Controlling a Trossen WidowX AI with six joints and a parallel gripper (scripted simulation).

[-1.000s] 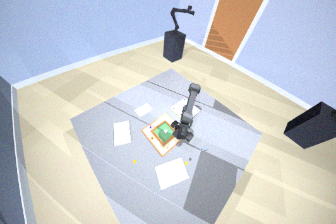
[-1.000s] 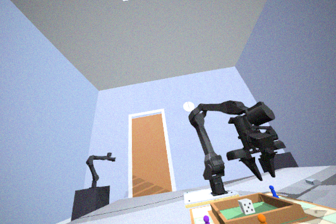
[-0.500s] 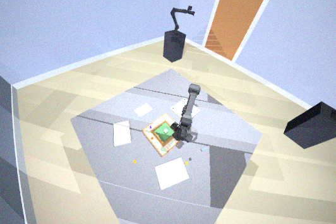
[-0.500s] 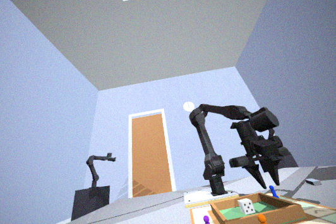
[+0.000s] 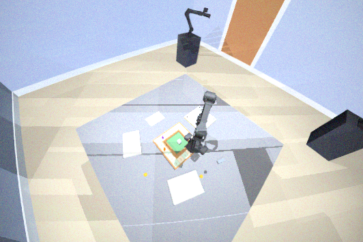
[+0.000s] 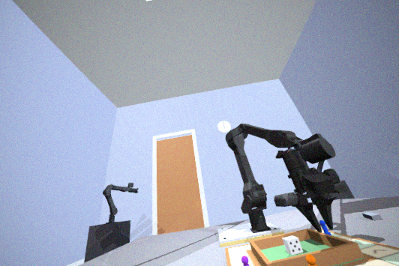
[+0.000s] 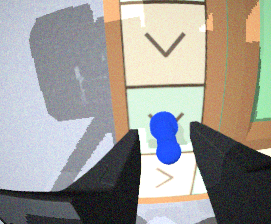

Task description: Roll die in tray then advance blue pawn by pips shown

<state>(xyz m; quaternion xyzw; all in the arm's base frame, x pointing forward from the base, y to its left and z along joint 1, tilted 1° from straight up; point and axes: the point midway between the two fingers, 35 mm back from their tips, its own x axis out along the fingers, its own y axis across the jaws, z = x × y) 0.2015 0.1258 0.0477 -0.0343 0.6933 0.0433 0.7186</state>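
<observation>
Grey desk (image 5: 112,146) carries the board, whose track runs along the tray's (image 6: 262,246) outer wall. The end effector (image 7: 164,144) is part-open, its fingers flanking the blue pawn (image 7: 164,137) with gaps either side, gripping nothing. The die (image 6: 292,245) rests inside the tray.

white sheets (image 5: 185,186) on the table, what looks like an orange door (image 6: 179,183).
</observation>
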